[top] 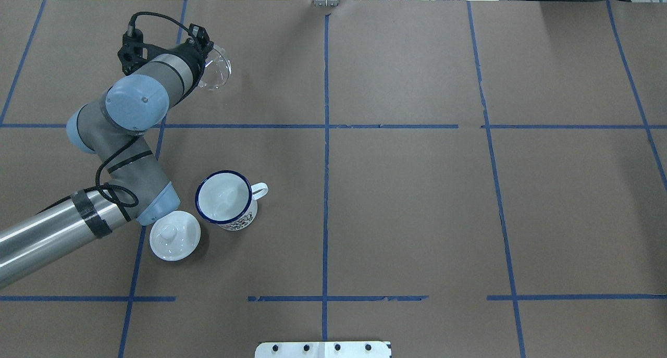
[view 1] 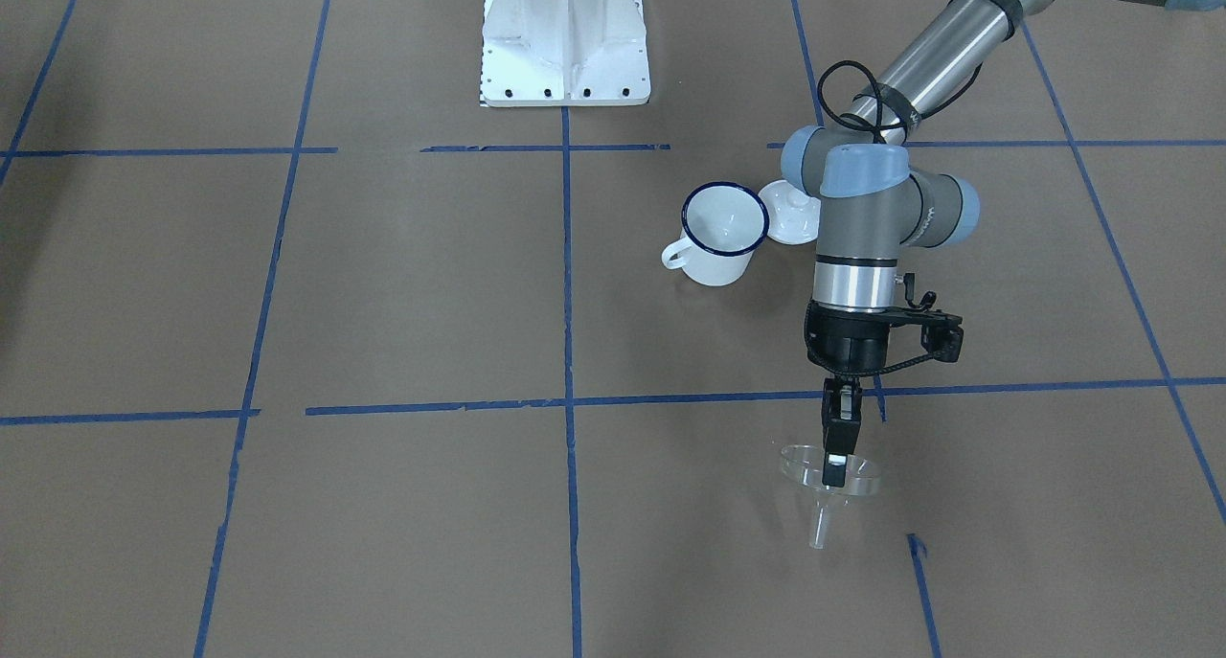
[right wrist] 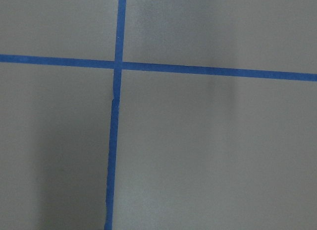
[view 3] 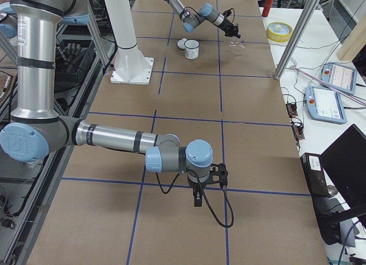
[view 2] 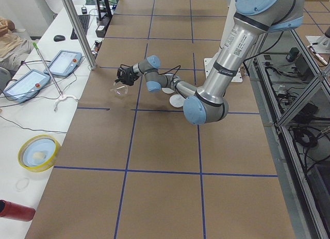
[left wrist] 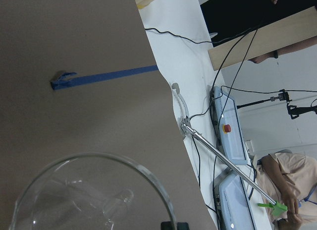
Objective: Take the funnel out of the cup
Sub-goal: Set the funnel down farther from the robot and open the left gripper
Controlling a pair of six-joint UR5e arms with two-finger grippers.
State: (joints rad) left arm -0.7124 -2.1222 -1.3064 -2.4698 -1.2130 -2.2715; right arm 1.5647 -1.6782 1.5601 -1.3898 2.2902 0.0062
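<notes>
**Funnel out of the cup, pinched at the rim by the left arm**

The fingers (view 1: 841, 426) of the left gripper (view 1: 835, 471) are closed on the wide rim of the clear funnel (view 1: 809, 476). They grip it low and right of centre in the front-facing view, with the narrow spout pointing towards the bottom of the frame. The funnel sits just below a horizontal blue tape line (view 1: 670, 399) on the brown paper-covered table (view 1: 383, 284). Whether the spout touches the paper cannot be told.

In the left wrist view the funnel's round rim (left wrist: 94, 190) fills the lower left of the frame, and the short spout shows through the clear wall. In the overhead view the funnel (top: 218, 71) lies in the upper left, half hidden by the wrist that holds it.

The cup (view 1: 725, 235) stands upright and empty well apart from the funnel, above it and to its left in the front-facing view. Its dark blue rim is open to the camera and its loop handle is turned to the lower left. A white lid with a knob (view 1: 790, 213) lies just beside the cup, partly behind the arm's elbow joint. The overhead view shows the cup (top: 226, 200) and the lid (top: 175, 235) side by side, left of centre.

The right gripper (view 3: 197, 199) hangs over a blue tape crossing in the lower middle of the right-side view. It appears in no closer view, so it cannot be told whether its fingers are open or closed.
</notes>
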